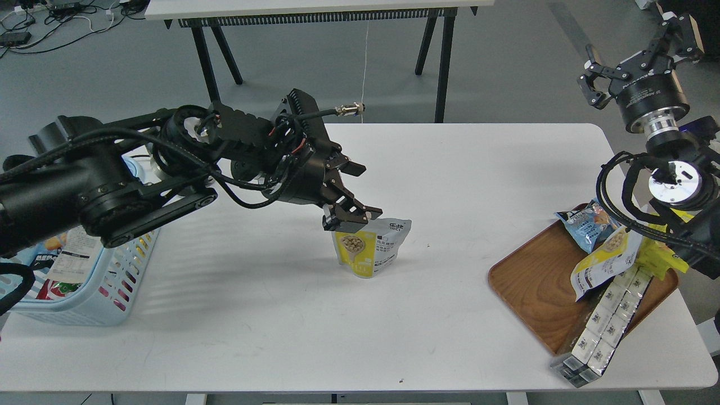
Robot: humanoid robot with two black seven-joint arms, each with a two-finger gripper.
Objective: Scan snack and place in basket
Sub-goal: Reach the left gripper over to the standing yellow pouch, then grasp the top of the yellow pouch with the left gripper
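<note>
The snack [371, 244], a yellow and white stand-up pouch with a round picture of beige balls, stands upright at the table's middle. My left gripper [372, 191] is open right at the pouch's top; its lower finger overlaps the top left corner and its upper finger is above and behind the pouch. The light blue basket [112, 292] sits at the left edge, partly hidden behind my left arm, with several packets inside. My right gripper [633, 53] is open and empty, raised beyond the table's far right corner.
A brown wooden tray [529, 281] at the right holds a small blue packet [585, 222], another yellow-white pouch [607, 256], a bright yellow pack [664, 256] and a long row of white cartons [602, 326]. My left arm hides the scanner.
</note>
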